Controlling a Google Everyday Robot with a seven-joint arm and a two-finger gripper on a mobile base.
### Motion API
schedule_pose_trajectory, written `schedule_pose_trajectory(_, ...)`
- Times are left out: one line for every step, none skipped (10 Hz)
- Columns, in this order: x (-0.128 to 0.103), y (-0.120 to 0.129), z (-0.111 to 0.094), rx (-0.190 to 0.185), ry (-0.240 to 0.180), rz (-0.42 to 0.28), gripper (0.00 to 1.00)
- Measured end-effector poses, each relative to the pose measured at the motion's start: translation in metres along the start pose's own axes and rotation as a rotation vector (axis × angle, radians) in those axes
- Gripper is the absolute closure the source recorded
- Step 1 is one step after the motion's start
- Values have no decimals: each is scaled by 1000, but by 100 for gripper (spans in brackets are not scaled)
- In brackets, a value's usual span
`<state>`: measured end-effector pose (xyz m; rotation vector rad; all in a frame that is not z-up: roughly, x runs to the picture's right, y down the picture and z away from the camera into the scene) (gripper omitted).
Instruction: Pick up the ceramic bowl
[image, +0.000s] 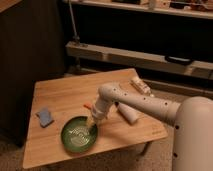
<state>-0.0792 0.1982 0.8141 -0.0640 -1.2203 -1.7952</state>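
Ceramic bowl (79, 135), green, sat flat on wooden table (60, 95) near front edge, not lifted. Gripper (92, 122) was down at bowl's right rim, touching or just above. Jaw opening, any hold on rim: cannot tell. Approach looked done; lift remained.
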Motion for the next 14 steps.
schedule_pose_trajectory(0, -2, -1, -1, 1, 0, 94)
schedule_pose_trajectory(0, -3, -3, 2, 3, 3, 99)
schedule_pose_trajectory(0, -6, -8, 16, 10, 10, 100)
schedule_pose_trajectory(0, -9, -14, 39, 17, 10, 100)
schedule_pose_trajectory(-1, -13, -21, 63, 22, 6, 100)
schedule_pose_trajectory(-1, -16, -23, 80, 22, -1, 100)
schedule_pose_trajectory(1, -22, -23, 122, 18, -17, 100)
schedule_pose_trajectory(1, -23, -24, 146, 18, -22, 100)
schedule_pose_trajectory(0, -23, -25, 159, 11, -26, 100)
schedule_pose_trajectory(4, -31, -26, 180, 0, -51, 100)
schedule_pose_trajectory(5, -40, -28, 189, -11, -76, 100)
schedule_pose_trajectory(5, -46, -31, 187, -19, -91, 100)
schedule_pose_trajectory(5, -56, -38, 175, -29, -113, 100)
schedule_pose_trajectory(7, -64, -43, 160, -36, -128, 100)
